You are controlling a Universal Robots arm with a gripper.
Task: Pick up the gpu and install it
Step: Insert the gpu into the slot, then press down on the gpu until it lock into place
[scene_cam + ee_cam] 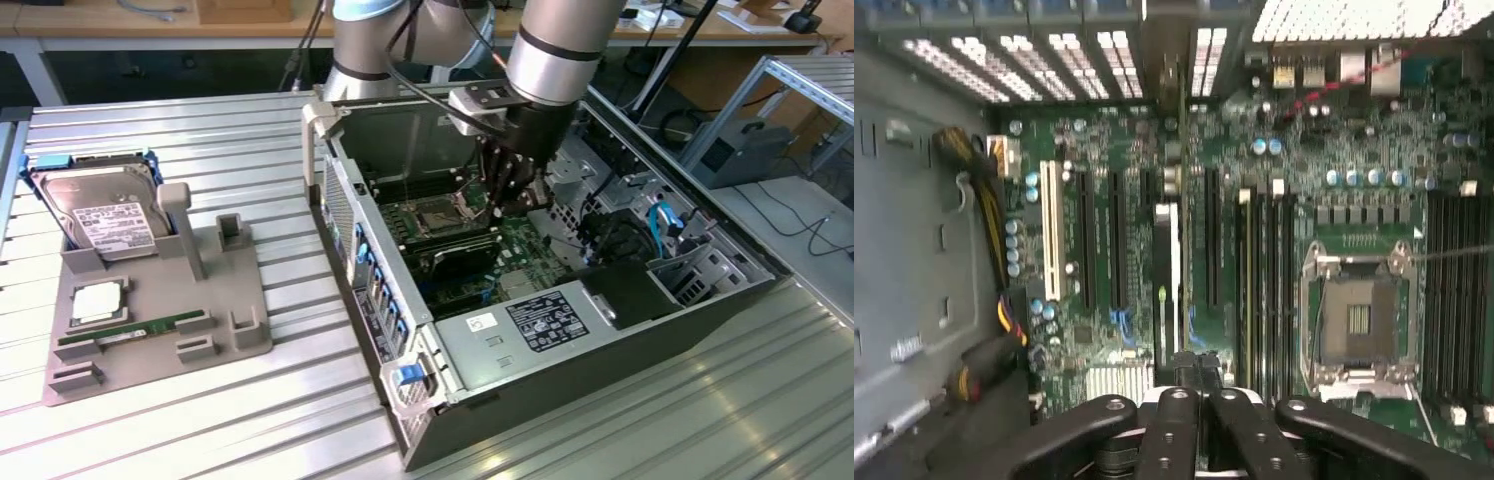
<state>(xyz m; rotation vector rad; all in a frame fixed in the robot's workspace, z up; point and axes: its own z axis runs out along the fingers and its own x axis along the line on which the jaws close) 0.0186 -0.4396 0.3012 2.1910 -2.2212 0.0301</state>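
**Already inside the case: the card is being seated**

Here the arm has its hand point(514, 190) reaching down into the open computer case point(641, 300), at the upper middle of the exterior view, above the green motherboard point(461, 255). In the wrist view the hand point(1189, 395) sits at the bottom centre of the frame, its fingers point(1172, 425) drawn tight together with no gap showing. Straight ahead of them the gpu point(1166, 290) stands on edge, seen as a thin dark strip with a pale line along it, running up the middle of the frame among the long expansion slots point(1084, 240). Whether the fingers are clamped on the card's near edge is hard to make out.

Judging by this, the pick-up is done and the installing step is in hand: the card stands in line with one slot, low over the board. Whether its edge has gone home in the slot, I cannot tell.

The move to come is to press the card straight down into the slot, without tilt, so the bracket end meets the rear wall of the case.

Over on the table point(200, 420), at the left of the exterior view, the grey parts holder point(227, 300) carries a hard drive point(100, 215) and a green memory stick point(140, 328).
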